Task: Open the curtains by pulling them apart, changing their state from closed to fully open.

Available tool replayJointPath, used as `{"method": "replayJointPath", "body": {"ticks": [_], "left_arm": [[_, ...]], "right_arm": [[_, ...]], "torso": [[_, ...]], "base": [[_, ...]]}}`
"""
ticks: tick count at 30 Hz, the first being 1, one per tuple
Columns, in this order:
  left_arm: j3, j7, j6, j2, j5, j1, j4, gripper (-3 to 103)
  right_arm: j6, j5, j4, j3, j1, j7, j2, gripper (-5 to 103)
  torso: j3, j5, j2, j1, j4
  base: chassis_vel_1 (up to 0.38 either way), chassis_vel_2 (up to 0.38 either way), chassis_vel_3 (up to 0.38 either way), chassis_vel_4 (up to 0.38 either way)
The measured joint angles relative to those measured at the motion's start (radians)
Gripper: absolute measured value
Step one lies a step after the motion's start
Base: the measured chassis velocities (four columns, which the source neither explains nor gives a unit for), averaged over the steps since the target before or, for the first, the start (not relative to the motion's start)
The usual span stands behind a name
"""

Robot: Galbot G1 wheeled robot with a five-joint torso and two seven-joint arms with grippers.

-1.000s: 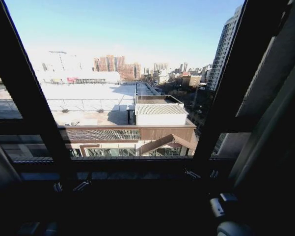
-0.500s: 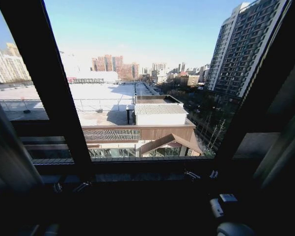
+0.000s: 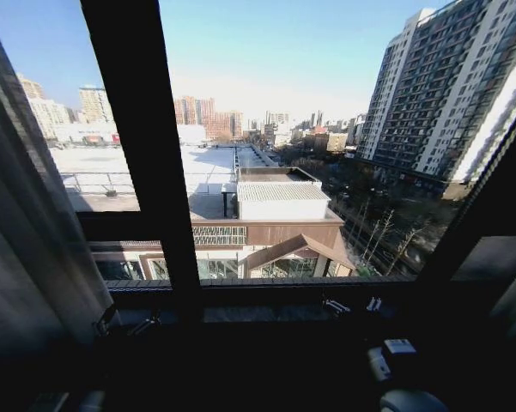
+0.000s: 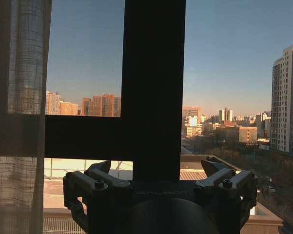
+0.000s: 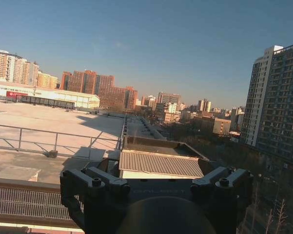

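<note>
The curtains are seen drawn to the window's far left edge, sheer, light and limp; a bunched pleat is judged the best hold. Both hands, left and right, are spread, empty.

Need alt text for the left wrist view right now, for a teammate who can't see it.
The left gripper, fingers spread open and holding nothing, faces a dark window frame. A sheer curtain panel hangs at one edge, city skyline beyond the glass.
</note>
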Motion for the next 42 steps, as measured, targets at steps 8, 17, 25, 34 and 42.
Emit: {"method": "replayJointPath", "body": {"ticks": [8,17,25,34,42], "left_arm": [[0.002,0.000,0.002,-0.005,0.001,0.001,0.000,100],[0.005,0.000,0.012,-0.001,0.001,-0.008,0.000,100],[0.009,-0.017,0.038,0.003,0.001,-0.023,0.000,100],[0.001,-0.079,0.067,0.088,-0.030,-0.076,0.015,100],[0.001,-0.132,0.114,0.221,-0.126,-0.209,0.104,100]], "right_arm": [[0.000,0.001,0.000,0.000,0.001,0.000,-0.003,100],[0.028,0.002,-0.014,-0.013,0.009,0.001,-0.007,100],[0.033,-0.002,-0.018,-0.033,0.009,0.005,0.001,100],[0.034,-0.012,-0.032,-0.047,0.026,0.008,0.015,100],[0.041,-0.035,-0.047,-0.050,0.022,0.008,0.027,100]], "torso": [[0.000,-0.0002,0.000,0.000,-0.0001],[0.000,0.0000,0.000,0.000,-0.0002],[0.000,-0.0012,0.000,0.000,-0.0002],[0.000,0.0008,0.000,0.000,-0.0002],[0.000,-0.0012,0.000,0.000,-0.0001]], "base": [[0.291,0.391,-0.285,-0.409],[0.308,0.411,-0.309,-0.405],[0.210,0.223,-0.195,-0.240],[-0.013,-0.011,0.014,0.024],[-0.003,-0.006,0.009,0.015]]}}
